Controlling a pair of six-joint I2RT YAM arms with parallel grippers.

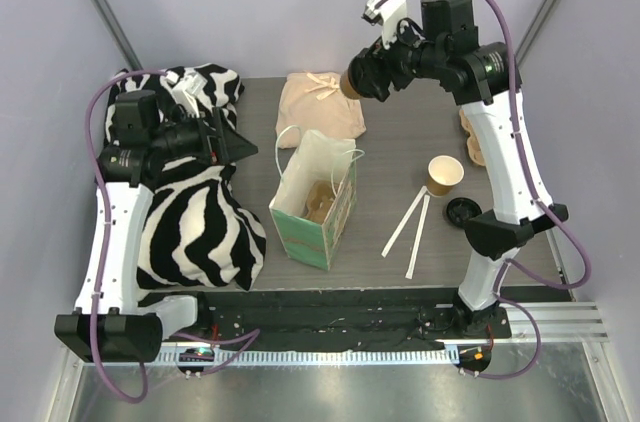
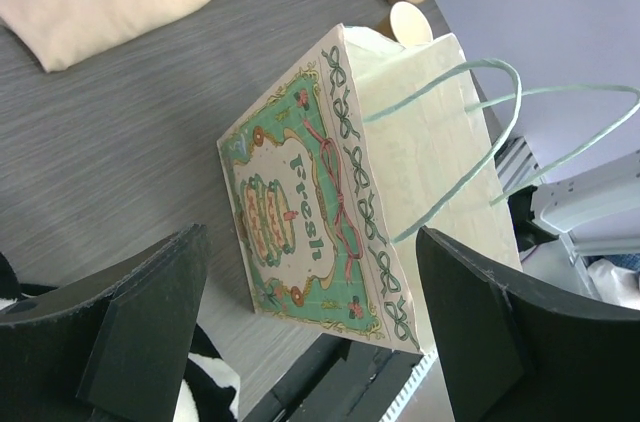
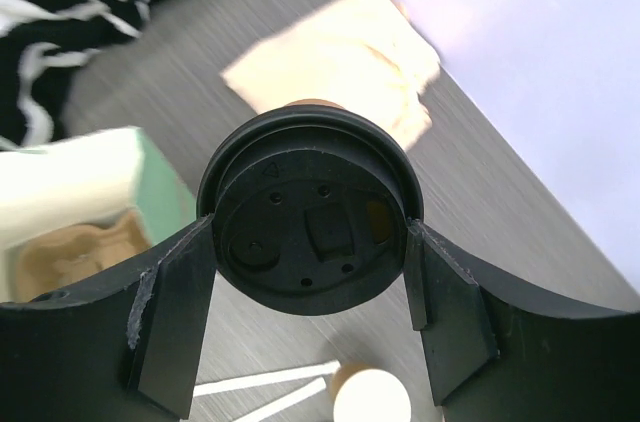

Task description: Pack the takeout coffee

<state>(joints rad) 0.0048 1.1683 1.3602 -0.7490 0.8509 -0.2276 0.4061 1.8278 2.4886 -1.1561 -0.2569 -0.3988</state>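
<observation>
Over the far bench [image 1: 400, 142], the right hand [image 1: 362, 77] is clamping the black-lidded kraft-brown paper cup [image 3: 310, 242]; clipping the rim of the green-printed paper bag [image 2: 300, 222] risks spilling, while the left hand [image 1: 238, 147] is gaping, empty.

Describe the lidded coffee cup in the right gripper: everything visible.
The takeout coffee is a kraft-brown paper cup, mostly hidden behind its round black plastic lid, which has a raised rim, small holes and a rectangular sip tab. It is held sideways off the table, lid facing the wrist. The right gripper clamps its fingers on the lid's edge, near a beige cloth.
</observation>
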